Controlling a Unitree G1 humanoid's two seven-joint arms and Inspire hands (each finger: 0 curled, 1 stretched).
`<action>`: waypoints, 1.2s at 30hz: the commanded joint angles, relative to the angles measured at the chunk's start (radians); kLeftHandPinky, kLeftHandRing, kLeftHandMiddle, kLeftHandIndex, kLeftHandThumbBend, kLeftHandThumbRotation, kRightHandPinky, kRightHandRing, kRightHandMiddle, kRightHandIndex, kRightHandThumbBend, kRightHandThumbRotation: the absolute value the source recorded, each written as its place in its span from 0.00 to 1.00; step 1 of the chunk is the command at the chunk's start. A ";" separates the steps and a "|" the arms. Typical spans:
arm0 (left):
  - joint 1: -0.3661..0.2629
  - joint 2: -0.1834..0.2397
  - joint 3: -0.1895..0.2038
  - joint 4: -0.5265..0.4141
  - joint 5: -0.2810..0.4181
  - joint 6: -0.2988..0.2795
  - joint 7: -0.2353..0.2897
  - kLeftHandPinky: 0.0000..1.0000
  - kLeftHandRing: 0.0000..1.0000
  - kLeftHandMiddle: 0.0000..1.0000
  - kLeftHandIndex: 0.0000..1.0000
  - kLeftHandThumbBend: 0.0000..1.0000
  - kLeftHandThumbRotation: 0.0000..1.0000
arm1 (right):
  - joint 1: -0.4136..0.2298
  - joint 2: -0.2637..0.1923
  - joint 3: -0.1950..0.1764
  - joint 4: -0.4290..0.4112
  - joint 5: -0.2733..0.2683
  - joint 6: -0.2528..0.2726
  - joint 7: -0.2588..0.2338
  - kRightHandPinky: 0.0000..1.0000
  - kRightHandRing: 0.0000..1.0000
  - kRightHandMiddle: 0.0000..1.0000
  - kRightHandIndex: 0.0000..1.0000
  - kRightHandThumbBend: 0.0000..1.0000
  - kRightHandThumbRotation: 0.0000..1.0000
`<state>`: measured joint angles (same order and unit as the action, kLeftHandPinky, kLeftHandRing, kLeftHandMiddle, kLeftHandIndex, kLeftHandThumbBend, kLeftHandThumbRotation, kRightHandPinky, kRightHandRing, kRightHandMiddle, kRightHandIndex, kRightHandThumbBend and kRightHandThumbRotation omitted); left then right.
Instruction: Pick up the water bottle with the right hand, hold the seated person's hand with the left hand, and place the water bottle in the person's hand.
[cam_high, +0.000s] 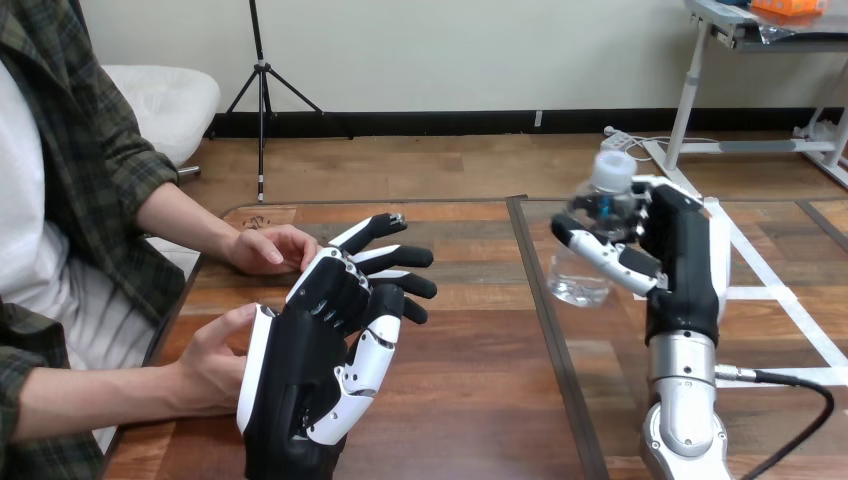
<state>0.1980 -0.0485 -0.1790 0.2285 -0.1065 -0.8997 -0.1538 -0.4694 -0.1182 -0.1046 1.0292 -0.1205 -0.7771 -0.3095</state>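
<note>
A clear water bottle (597, 235) with a white cap stands upright at the right of the table, lifted in my right hand (672, 262), whose fingers and thumb curl round its middle. My left hand (320, 340) is at the left centre, fingers half bent and close together, pointing toward the far right. The person's nearer hand (212, 365) lies just left of my left hand's back, touching or nearly touching it; I cannot tell which. Their farther hand (268, 248) is held over the table just left of my left hand, its fingertips touching or nearly touching it. No finger of mine curls round either of the person's hands.
The wooden table (470, 380) has a dark seam (550, 330) running front to back down its middle. White tape lines (770, 290) cross its right part. The person sits at the left side.
</note>
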 joint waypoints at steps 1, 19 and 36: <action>-0.039 -0.020 0.016 -0.030 0.019 -0.022 0.012 0.48 0.59 0.67 0.76 0.27 0.42 | -0.012 0.009 0.018 -0.120 -0.006 -0.044 0.016 0.35 0.41 0.46 0.47 0.73 0.00; -0.033 0.048 0.076 -0.090 0.129 0.029 0.050 0.56 0.67 0.73 0.82 0.28 0.40 | 0.076 0.032 0.047 -0.276 0.017 -0.075 0.112 0.36 0.39 0.43 0.43 0.71 0.00; 0.025 0.213 0.231 -0.316 0.426 0.200 0.086 0.74 0.85 0.88 0.88 0.59 0.24 | 0.115 0.047 0.053 -0.332 0.045 -0.079 0.187 0.38 0.40 0.43 0.42 0.67 0.00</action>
<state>0.2136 0.1078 -0.0230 0.0577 0.2013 -0.7583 -0.1001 -0.3171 -0.0728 -0.0457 0.7876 -0.0868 -0.8211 -0.1240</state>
